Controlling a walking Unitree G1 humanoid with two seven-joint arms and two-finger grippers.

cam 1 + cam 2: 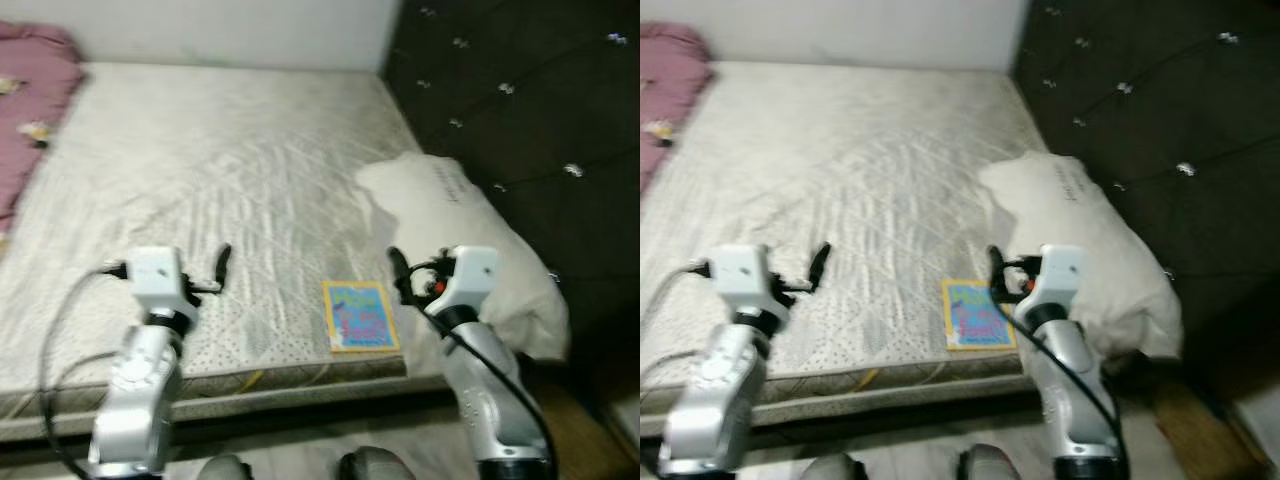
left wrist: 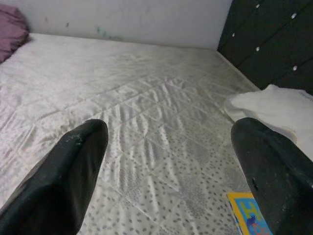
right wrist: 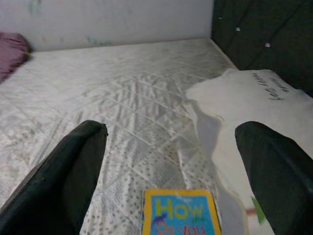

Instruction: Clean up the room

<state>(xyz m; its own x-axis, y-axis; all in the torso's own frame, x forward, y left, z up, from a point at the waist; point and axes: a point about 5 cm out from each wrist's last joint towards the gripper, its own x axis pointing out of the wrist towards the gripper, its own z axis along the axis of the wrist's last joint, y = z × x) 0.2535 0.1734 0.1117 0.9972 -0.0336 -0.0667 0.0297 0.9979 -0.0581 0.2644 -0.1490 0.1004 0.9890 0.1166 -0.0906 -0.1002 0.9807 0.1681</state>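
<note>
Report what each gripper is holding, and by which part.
Nothing is held. The left gripper and right gripper are both open above the mattress; the book lies untouched.

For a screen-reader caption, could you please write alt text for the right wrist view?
An open right claw hovers over a quilted mattress, a yellow-bordered book lower down ahead of it. A white pillow lies beside a dark tufted headboard.

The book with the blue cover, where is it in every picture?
Left eye view: book lies near the bed's front edge, beside the right gripper.
Right eye view: book, same spot, left of the pillow.
Left wrist view: book's corner, by one finger.
Right wrist view: book, between the fingers.
Shared landmark: the pillow.
</note>
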